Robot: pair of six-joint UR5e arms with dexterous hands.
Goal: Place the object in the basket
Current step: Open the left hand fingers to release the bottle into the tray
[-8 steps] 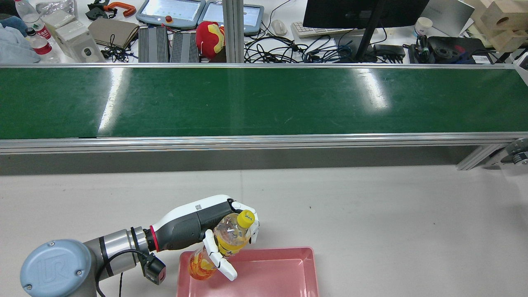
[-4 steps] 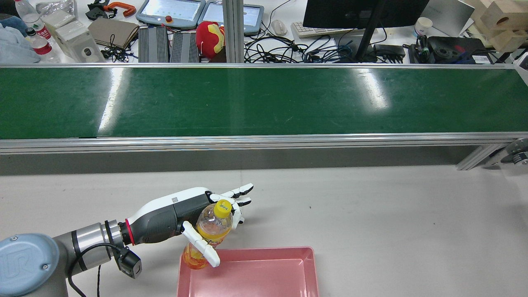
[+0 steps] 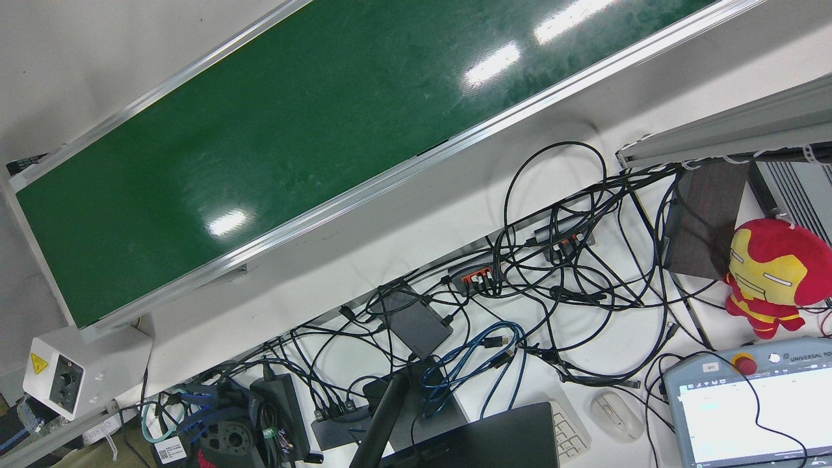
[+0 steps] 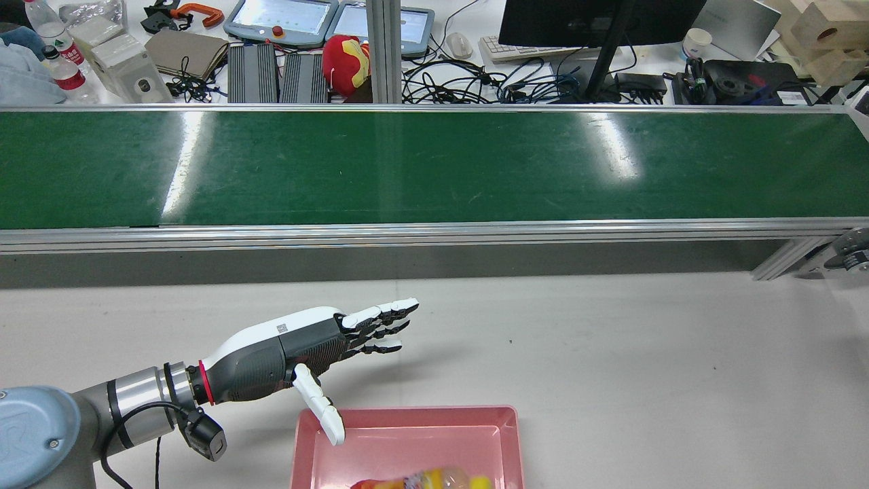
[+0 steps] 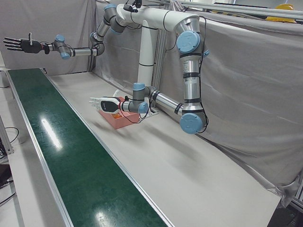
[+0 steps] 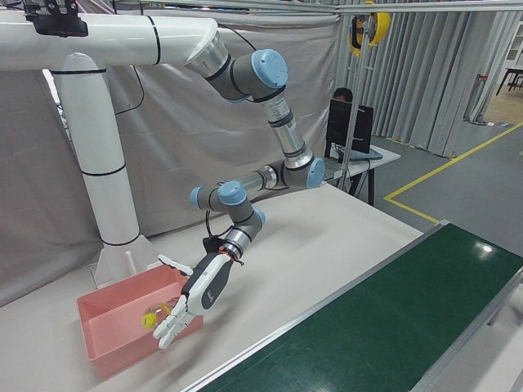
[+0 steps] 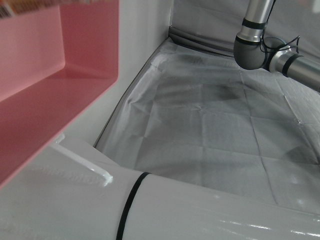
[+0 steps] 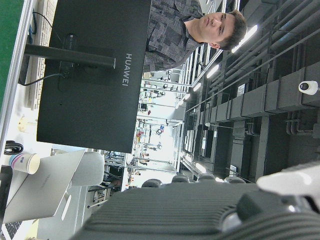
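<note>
The orange drink bottle (image 4: 421,482) with a yellow cap lies on its side inside the pink basket (image 4: 407,412), at the view's bottom edge. It also shows in the right-front view (image 6: 155,314) in the basket (image 6: 122,339). My left hand (image 4: 319,343) is open and empty, fingers stretched flat, just above and beyond the basket's far left corner; it also shows in the right-front view (image 6: 192,302) and the left-front view (image 5: 102,101). The left hand view shows the basket's wall (image 7: 60,65). My right hand (image 5: 19,45) is open and empty, raised high far beyond the belt's end.
The long green conveyor belt (image 4: 434,166) runs across beyond the white table (image 4: 611,353). Behind the belt is a cluttered desk with a monitor (image 4: 597,20), cables and a red plush toy (image 4: 346,61).
My left hand opened and let go of the bottle, which dropped into the basket and now lies on its side. The hand drew back a little to the left.
</note>
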